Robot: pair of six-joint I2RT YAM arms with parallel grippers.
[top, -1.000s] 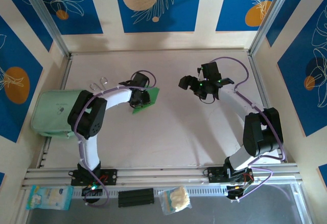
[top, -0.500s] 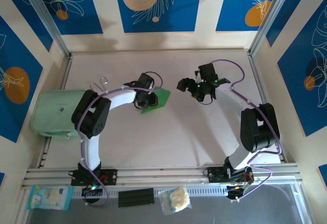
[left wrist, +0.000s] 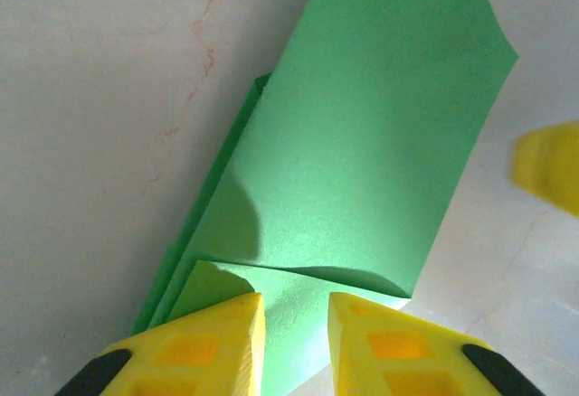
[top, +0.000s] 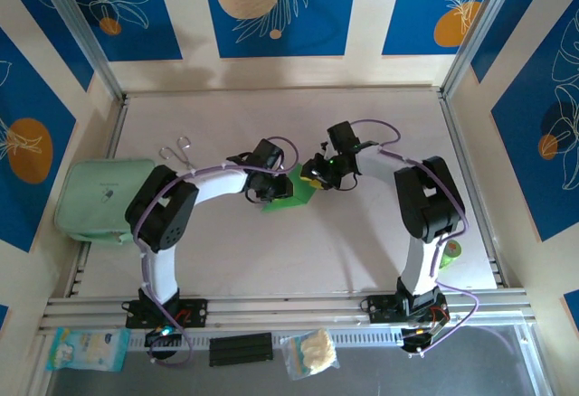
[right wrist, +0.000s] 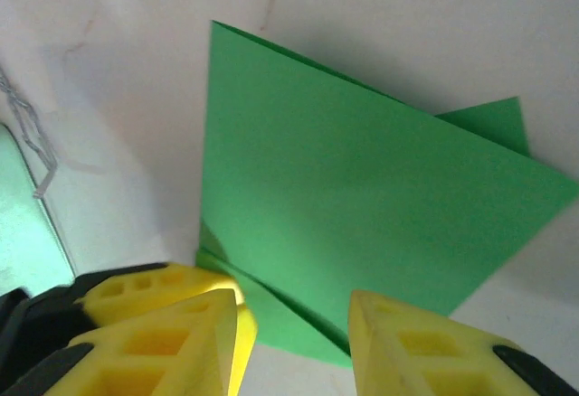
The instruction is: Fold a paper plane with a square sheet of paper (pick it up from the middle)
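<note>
Now, fingers of the left gripper (left wrist: 295,313): the yellow fingers (left wrist: 199,346) are set close together, with a narrow slit left between them. The near edge of the square sheet of paper (left wrist: 362,161) is seen in that slit.
Fingers of the right gripper (right wrist: 294,315): the fingers (right wrist: 425,351) are held well apart. A corner of the green sheet is seen between them; whether either pad touches it cannot be told.
Shape of the sheet: a fold is seen, with a second layer showing along one side and a small flap turned over just beside the left fingertips.
Sheet against the fingers: it is spread away from the left fingertips toward the right gripper. One yellow tip of that gripper is seen just past the sheet's side in the left wrist view.
Place on the table (top: 362,251): the sheet is found around the middle of the surface, well apart from every edge, between the two grippers.
Left edge of the surface: a mint pouch (top: 95,199) is laid there, well apart from the sheet.
</note>
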